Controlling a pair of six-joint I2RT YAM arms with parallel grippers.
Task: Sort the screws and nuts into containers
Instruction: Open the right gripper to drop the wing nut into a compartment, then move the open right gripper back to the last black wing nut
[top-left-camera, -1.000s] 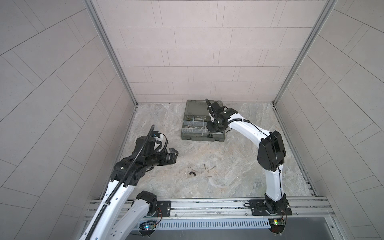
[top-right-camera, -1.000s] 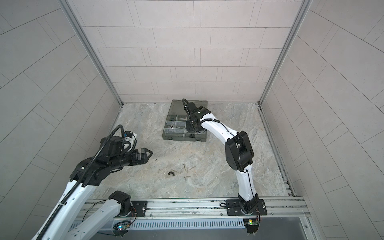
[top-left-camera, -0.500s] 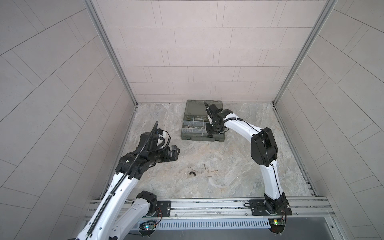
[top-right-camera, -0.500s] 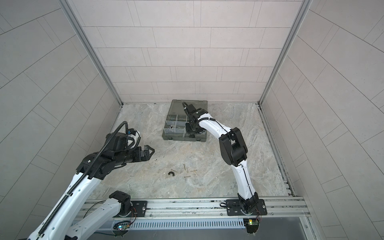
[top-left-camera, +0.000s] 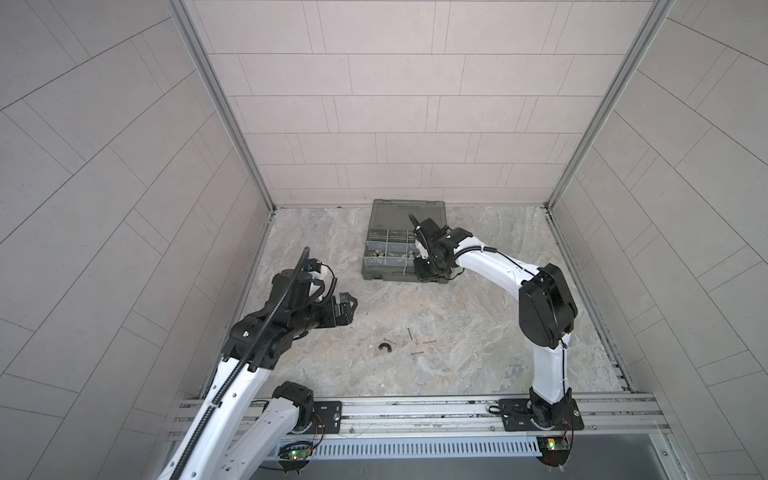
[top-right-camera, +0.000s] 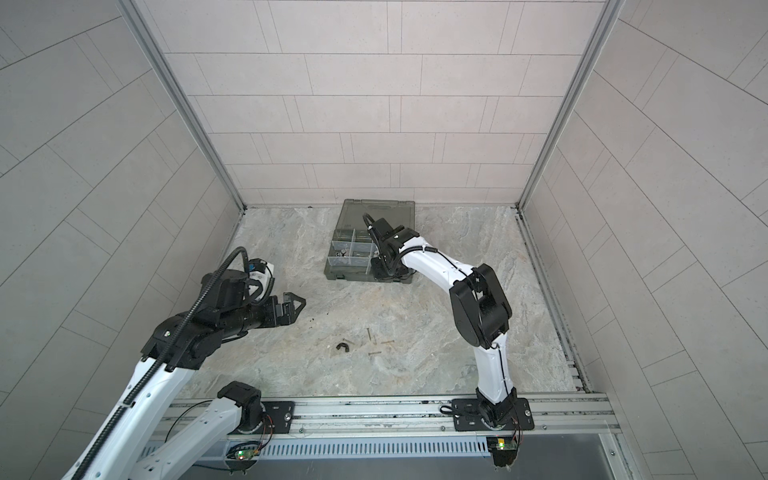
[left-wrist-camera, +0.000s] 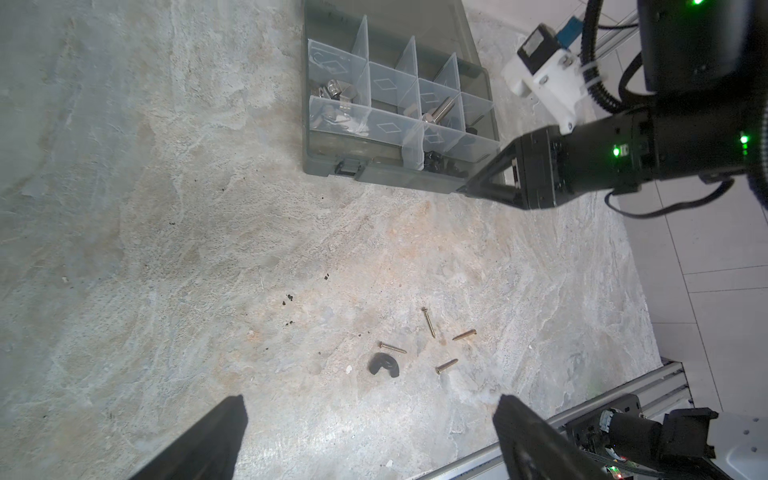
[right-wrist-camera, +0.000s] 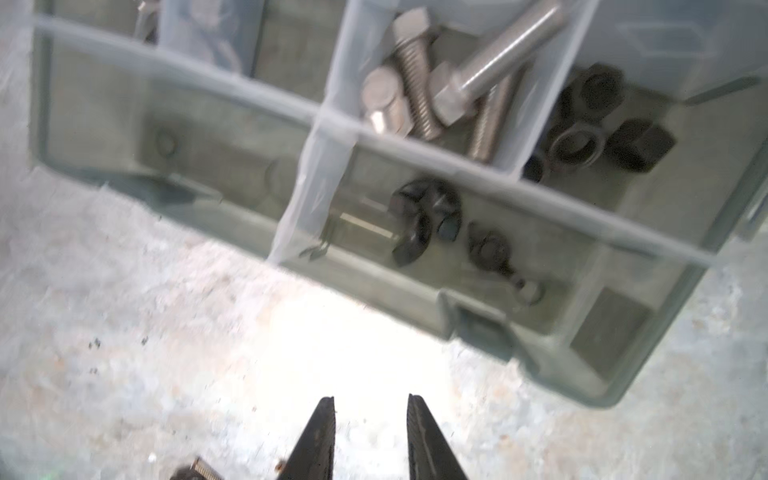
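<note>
The bench (left-wrist-camera: 208, 249) looks like matt, grey-beige veined stone with a slightly rough, speckled face. On it lie thin screws (left-wrist-camera: 429, 322) of dull brassy metal and a matt black clip (left-wrist-camera: 383, 365) whose material cannot be told. The case (right-wrist-camera: 582, 374) is smooth, smoky grey-green plastic with pale, cloudy, see-through plastic dividers (right-wrist-camera: 332, 112); inside, the bolts (right-wrist-camera: 494, 62) are silvery metal with a satin sheen and ridged threads, the nuts (right-wrist-camera: 575, 145) dark and dull. In both top views the walls (top-left-camera: 374, 104) are pale matt panels, and the arms (top-left-camera: 490, 266) wear glossy white shells with matt black joints.
</note>
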